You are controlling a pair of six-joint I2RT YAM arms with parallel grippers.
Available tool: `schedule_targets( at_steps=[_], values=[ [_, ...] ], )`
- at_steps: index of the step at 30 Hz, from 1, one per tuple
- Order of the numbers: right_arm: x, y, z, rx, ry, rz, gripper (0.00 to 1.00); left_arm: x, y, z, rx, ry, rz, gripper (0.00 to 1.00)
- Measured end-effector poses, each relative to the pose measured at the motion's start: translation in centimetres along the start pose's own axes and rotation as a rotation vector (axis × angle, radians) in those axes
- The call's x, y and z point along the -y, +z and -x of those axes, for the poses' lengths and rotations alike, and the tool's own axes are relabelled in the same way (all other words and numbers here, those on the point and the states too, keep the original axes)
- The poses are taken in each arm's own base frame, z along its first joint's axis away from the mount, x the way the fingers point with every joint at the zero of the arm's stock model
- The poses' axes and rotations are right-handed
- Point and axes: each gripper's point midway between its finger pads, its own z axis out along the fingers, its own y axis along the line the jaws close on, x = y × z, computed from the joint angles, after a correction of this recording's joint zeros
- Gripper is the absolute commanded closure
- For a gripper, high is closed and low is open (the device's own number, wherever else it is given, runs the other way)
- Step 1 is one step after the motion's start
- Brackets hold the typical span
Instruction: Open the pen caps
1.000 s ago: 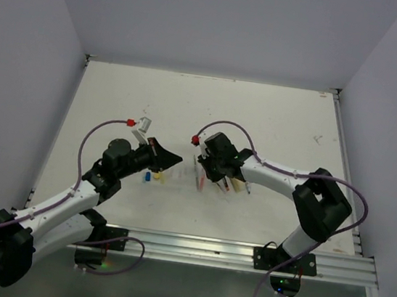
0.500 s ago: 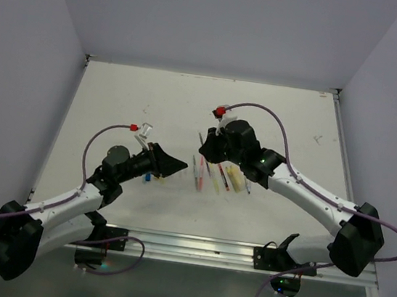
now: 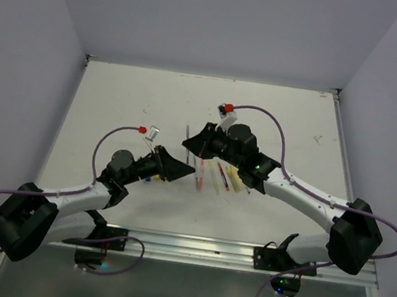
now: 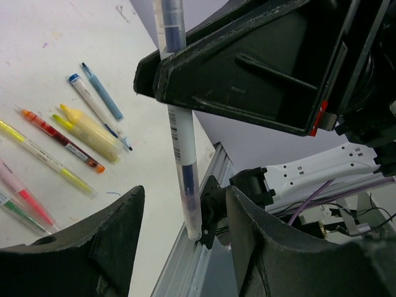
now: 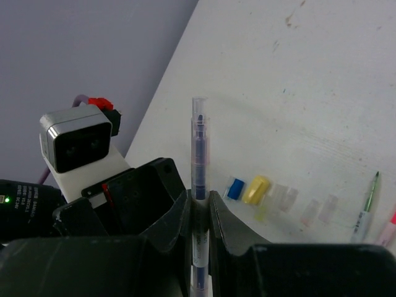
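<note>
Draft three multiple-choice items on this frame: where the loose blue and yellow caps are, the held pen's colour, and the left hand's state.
1. Where are the blue cap and yellow cap?
A. side by side on the table
B. in a tray
C. stacked one on the other

2. What colour shows inside the pen held by the right hand?
A. red
B. dark blue
C. green

3. How is the left hand?
A. shut on a cap
B. shut on a marker
C. open, gripping nothing

Key:
1 A: both rest next to each other on the table.
2 B: the clear barrel shows dark blue.
3 C: its fingers stand apart, wide of the pen.
</note>
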Motion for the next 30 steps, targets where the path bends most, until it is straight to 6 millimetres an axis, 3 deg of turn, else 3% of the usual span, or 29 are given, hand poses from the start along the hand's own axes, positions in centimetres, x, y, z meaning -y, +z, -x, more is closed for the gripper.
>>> schedule_targets(
  at_steps=[2, 4, 7, 8, 9, 10, 13, 14, 15, 20, 30],
  values=[
    [-0.4, 0.3, -0.4, -0.009, 0.017, 0.020, 1.00, 0.0, 0.2, -0.1, -0.003, -0.001, -0.003, 0.44],
    [-0.8, 0.4, -0.7, -0.012, 0.029, 0.031, 1.00, 0.1, 0.4, 0.0, -0.004, -0.006, -0.007, 0.54],
    [-1.1, 0.4, -0.9, -0.011, 0.042, 0.044, 1.00, 0.3, 0.5, 0.1, 0.002, -0.013, -0.011, 0.78],
    [-1.1, 0.4, -1.1, -0.013, 0.046, 0.046, 1.00, 0.4, 0.5, 0.2, 0.005, -0.014, -0.011, 0.97],
    [-1.1, 0.4, -1.1, -0.013, 0.047, 0.046, 1.00, 0.5, 0.6, 0.3, 0.006, -0.015, -0.013, 1.00],
    [-1.1, 0.4, -1.1, -0.011, 0.044, 0.049, 1.00, 0.3, 0.6, 0.3, 0.007, -0.021, -0.005, 1.00],
    [-1.1, 0.3, -1.0, -0.009, 0.034, 0.048, 0.80, 0.3, 0.7, 0.4, 0.007, -0.022, -0.001, 1.00],
    [-1.0, 0.3, -1.1, -0.010, 0.032, 0.046, 0.70, 0.2, 0.7, 0.3, 0.005, -0.023, 0.000, 1.00],
    [-1.0, 0.3, -1.1, -0.012, 0.029, 0.044, 0.68, 0.2, 0.7, 0.3, 0.004, -0.024, 0.003, 1.00],
    [-0.6, 0.3, -0.9, -0.020, 0.011, 0.027, 0.66, -0.1, 0.5, 0.0, -0.007, -0.026, 0.021, 1.00],
    [-0.5, 2.0, 1.4, 0.000, 0.008, 0.022, 0.68, -0.2, 0.1, -0.2, -0.020, -0.022, 0.042, 1.00]
  ],
)
